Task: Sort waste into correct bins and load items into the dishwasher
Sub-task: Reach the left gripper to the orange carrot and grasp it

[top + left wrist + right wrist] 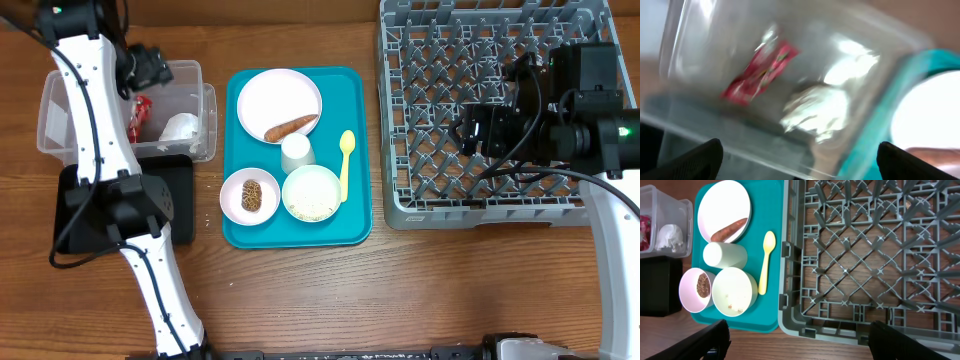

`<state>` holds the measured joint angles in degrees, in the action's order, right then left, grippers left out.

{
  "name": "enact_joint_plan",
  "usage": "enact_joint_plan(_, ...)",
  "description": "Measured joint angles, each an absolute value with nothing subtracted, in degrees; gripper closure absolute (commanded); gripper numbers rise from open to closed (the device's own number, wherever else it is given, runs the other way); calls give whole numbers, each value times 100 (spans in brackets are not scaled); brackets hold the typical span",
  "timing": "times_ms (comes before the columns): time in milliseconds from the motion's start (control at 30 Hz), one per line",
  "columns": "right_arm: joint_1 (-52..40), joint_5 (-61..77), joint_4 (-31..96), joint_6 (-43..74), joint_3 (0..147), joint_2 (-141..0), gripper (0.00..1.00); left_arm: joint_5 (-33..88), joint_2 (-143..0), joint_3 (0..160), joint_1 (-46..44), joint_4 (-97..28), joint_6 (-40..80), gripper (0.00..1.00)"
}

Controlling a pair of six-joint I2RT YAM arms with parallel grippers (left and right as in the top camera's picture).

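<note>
Left gripper hangs over the clear tub at the table's left; its jaws are spread wide with nothing between them. Inside the tub lie the red wrapper and, just beside it, the crumpled white napkin; the wrist view is blurred, so contact between the two cannot be judged. The black tray sits directly in front of the tub, partly under the left arm. Right gripper hovers above the grey dish rack, jaws likewise wide apart and holding nothing. On the teal tray between tub and rack: white plate with the carrot at its edge, overturned cup, yellow spoon, one bowl holding the brown food piece, and a second bowl holding loose rice.
</note>
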<state>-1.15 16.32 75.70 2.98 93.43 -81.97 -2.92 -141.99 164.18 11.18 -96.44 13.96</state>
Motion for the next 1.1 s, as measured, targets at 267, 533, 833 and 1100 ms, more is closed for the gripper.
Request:
enact_joint_plan(267,-115,1629,7568,301,9343,-8197,9,530,-14175,17255,-10,-9386,-530,0)
enact_joint_plan(533,-115,1632,7575,301,9343,-8197,8,801,-14206,15922,-1103,-8949,-1988,6)
enact_joint_plan(833,-115,1632,7651,301,9343,-8197,5,819,-14394,14038,-1114,-8154,-2445,6)
enact_joint_plan(1100,-115,1632,7655,301,9343,-8197,4,819,-14394,13194,-1105,-7367,-2558,7)
